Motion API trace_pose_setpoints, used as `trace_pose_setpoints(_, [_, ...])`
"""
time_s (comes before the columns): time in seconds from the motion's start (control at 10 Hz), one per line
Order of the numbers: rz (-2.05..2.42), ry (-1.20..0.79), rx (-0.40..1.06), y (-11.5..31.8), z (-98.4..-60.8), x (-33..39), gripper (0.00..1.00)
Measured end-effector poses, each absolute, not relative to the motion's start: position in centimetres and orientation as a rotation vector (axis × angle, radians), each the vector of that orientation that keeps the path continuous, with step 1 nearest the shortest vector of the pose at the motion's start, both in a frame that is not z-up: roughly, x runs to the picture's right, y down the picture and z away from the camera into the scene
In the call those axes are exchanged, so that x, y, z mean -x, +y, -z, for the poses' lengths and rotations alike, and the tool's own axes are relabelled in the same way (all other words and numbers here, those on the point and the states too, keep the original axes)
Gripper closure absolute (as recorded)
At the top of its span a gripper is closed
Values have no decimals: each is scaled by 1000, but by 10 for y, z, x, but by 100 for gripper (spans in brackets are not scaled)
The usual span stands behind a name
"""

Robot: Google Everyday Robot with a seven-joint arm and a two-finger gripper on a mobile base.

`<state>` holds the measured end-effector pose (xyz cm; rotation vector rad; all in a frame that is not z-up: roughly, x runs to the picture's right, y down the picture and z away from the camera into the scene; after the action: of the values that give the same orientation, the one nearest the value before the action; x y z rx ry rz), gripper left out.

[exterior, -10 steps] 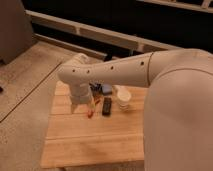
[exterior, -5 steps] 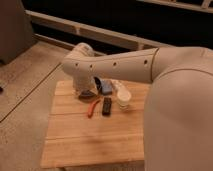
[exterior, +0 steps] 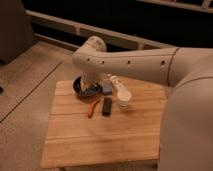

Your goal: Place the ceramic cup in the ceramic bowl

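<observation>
My claw (exterior: 93,85), whose grip I cannot tell, seems to hang over the ceramic bowl (exterior: 78,89), with the ceramic cup (exterior: 123,96) just to its right.

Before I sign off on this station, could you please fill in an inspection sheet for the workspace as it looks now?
Surface: wooden slat table, things grouped at its far side.
Job's things: white cup upright on the table, right of the dark bowl, not in it; bowl partly hidden by the arm.
Clutter: black flat bar and orange tool in front of the bowl; small blue item between bowl and cup.
Grippers: gripper at the arm's end, high over the bowl.
Cables: nothing seen.
Surroundings: speckled floor; dark rail behind.
</observation>
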<state>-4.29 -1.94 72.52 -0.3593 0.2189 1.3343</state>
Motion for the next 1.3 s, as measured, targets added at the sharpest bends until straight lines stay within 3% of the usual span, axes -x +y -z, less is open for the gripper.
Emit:
trace_pose_setpoints(0.5, [-1352, 238, 364, -15, -730, 40, 35])
trace_pose_setpoints(0.9, [-1571, 358, 451, 25, -761, -26, 35])
trace_pose_setpoints(1.3, [-1605, 357, 448, 17, -784, -59, 35])
